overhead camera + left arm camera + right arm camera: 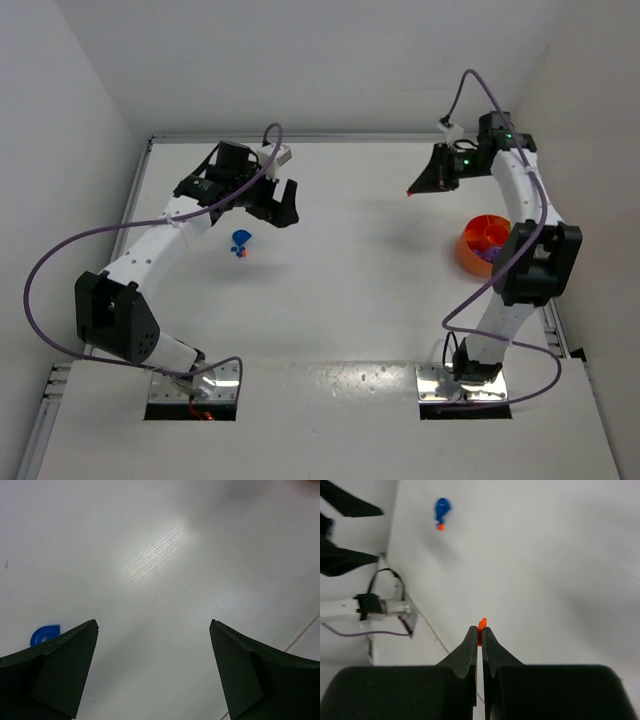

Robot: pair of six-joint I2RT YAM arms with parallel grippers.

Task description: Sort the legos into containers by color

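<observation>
A blue lego lies on the white table with a tiny orange lego just in front of it; both show in the right wrist view, the blue lego above the orange lego. My left gripper hovers open just right of them, nothing between its fingers; the blue lego peeks out beside its left finger. My right gripper is raised at the back right, shut on a small orange lego. The orange container sits at the right, with purple pieces in it.
White walls close in the table at the back and both sides. The right arm's elbow hangs over the container's near side. The left arm's dark fingers show at the left edge of the right wrist view.
</observation>
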